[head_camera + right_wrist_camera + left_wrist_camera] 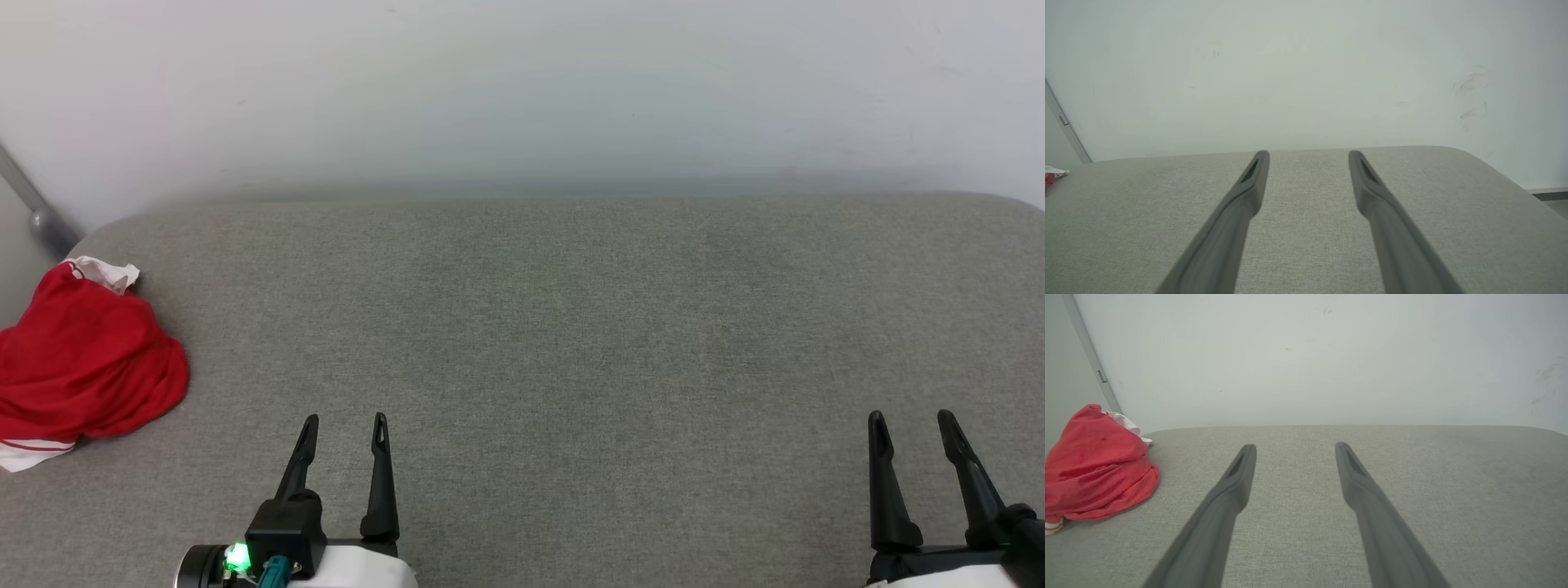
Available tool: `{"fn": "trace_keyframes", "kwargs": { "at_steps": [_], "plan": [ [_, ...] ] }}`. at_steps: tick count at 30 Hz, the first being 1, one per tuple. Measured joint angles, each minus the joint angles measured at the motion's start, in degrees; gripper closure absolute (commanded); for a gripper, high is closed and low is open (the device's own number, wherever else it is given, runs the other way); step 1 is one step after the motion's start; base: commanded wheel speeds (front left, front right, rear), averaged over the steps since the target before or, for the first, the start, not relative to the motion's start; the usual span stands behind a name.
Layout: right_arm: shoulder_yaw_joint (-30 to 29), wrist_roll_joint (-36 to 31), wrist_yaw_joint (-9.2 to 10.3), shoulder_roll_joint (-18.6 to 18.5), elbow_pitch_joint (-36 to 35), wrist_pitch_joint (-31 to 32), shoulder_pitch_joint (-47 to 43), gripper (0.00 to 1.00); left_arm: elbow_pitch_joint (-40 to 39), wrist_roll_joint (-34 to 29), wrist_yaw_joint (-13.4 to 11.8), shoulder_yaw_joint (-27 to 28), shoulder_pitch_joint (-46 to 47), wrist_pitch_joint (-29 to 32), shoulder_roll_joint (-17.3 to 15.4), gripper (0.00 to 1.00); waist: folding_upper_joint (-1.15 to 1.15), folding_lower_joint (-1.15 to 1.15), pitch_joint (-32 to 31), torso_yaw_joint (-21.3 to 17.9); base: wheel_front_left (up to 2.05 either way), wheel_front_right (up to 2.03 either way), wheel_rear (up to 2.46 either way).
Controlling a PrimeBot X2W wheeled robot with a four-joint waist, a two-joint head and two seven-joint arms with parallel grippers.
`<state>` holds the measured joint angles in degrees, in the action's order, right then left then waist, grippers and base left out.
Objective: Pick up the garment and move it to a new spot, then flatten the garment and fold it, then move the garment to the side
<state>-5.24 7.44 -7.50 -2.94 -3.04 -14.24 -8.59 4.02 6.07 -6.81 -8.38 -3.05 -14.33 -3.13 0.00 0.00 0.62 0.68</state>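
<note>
The garment (86,359) is a crumpled red heap with white sleeve bits, lying at the far left edge of the grey fabric surface (539,327). In the left wrist view the garment (1096,465) bulges at the left, with striped trim at its lower corner. A sliver of the garment (1050,174) peeks in at the left edge of the right wrist view. My left gripper (344,423) hovers open near the front, right of the heap and apart from it. At the lower right my right gripper (910,418) is open too, nothing between its fingers.
A pale wall (522,90) rises behind the grey surface. A grey metal post (33,208) slants down at the back left corner, just behind the garment. The surface's right end rounds off (1506,179) toward the floor.
</note>
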Motion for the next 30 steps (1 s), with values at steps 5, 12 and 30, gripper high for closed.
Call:
{"fn": "trace_keyframes", "kwargs": {
  "at_steps": [5,12,30],
  "plan": [
    [0.01,-1.04,0.0,0.0,-0.13,-0.63,-0.44,0.0,0.21,-1.41,0.01,0.0,-0.1,-0.49,0.1,0.0,0.0,0.0,0.04,0.16,0.0,0.0,0.0],
    [0.15,-0.67,0.0,0.0,0.21,-0.82,-0.85,0.0,0.74,-1.63,0.19,0.25,-0.19,-0.73,0.14,0.0,0.0,0.0,0.04,0.26,0.0,0.0,0.0],
    [0.25,0.92,0.0,0.0,1.33,-0.82,-0.96,0.0,1.86,-0.29,0.19,0.05,-0.23,-0.73,0.18,0.0,0.0,0.0,0.19,0.4,0.0,0.0,0.0]
  ]
}}
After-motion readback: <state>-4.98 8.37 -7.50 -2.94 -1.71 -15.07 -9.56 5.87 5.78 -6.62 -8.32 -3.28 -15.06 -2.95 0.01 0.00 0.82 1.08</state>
